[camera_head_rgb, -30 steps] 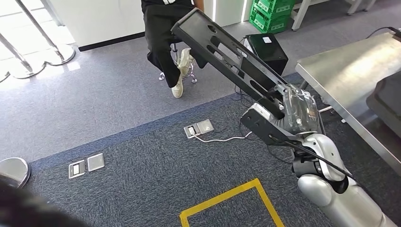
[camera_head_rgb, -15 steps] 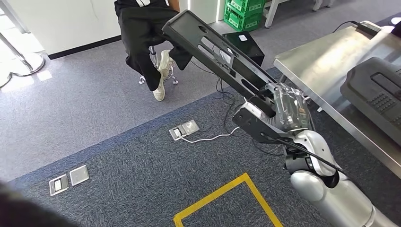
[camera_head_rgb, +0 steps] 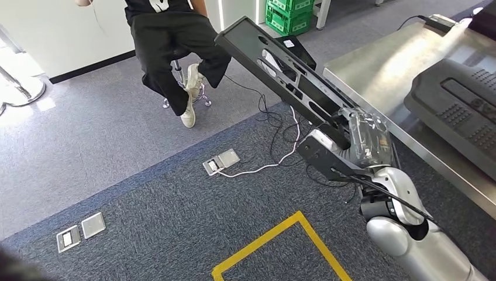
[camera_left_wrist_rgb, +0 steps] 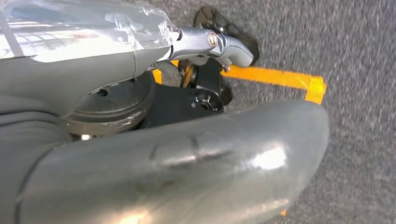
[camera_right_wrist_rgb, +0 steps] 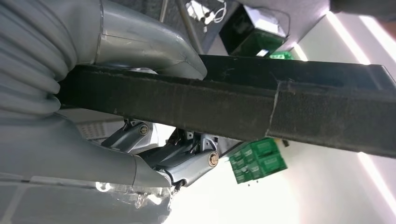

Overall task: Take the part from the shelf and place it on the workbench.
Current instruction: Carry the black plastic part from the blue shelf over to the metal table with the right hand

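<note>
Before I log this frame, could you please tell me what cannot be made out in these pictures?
- Right hand, head view: fingers hidden behind the black part and the hand's clear wrap.
- Left hand, left wrist view: too close, cut off by the edges; whether it is open cannot be told.
- Workbench, head view: cut off at the right edge.
- Person, head view: upper body cut off by the top edge.

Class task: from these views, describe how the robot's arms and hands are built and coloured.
The right arm has rounded glossy silver shells, a dark joint and a thin black cable. The right hand has clear plastic wrap. The left hand has a grey ribbed cover, smooth grey thumb and metal-linked fingers.
</note>
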